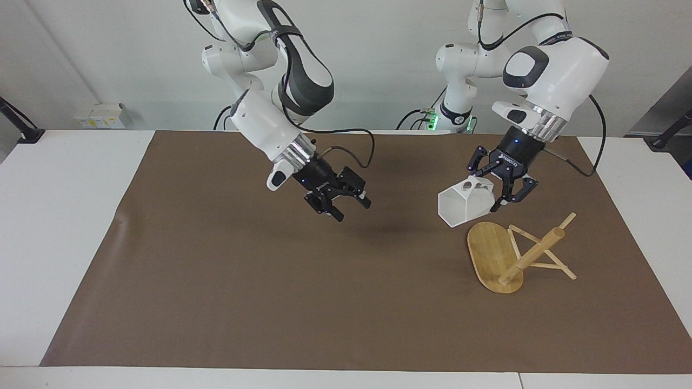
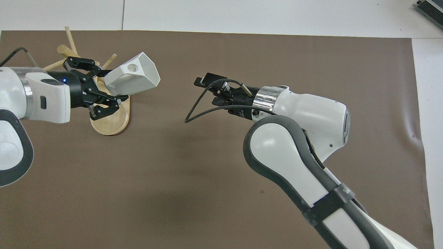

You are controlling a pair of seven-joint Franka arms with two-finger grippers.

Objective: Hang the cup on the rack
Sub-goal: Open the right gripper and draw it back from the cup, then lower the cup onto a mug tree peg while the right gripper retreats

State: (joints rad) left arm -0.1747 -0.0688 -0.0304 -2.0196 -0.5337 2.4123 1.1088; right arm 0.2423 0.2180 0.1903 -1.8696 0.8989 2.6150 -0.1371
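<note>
The left gripper [image 1: 498,190] sits in the right-centre of the facing view, raised above the brown mat [image 1: 270,281]. Its fingers are clamped on the handle end of the cup [image 1: 464,206]. The cup is white and faceted, tilted on its side in the air, with its open mouth turned away from the gripper toward the middle of the table. In the overhead view the round hole through the handle shows on the cup [image 2: 133,79] in the upper left of the frame, just ahead of the left gripper [image 2: 109,86].

The rack [image 1: 516,253] stands on the mat in the lower right of the facing view, directly below the held cup. Its oval base lies flat; the central post and thin pegs rise from it. In the overhead view the rack [image 2: 110,122] is partly covered by the left gripper and the cup, so only the base edge and some peg tips show. The cup is not on any peg.

The right gripper [image 1: 346,208] hangs over the bare middle of the mat, centre of the facing view, with its fingers spread apart and nothing between them. A black cable loops beside the right gripper [image 2: 211,90] in the overhead view. Open mat separates the two grippers.

A white table [image 1: 65,216] surrounds the mat.
</note>
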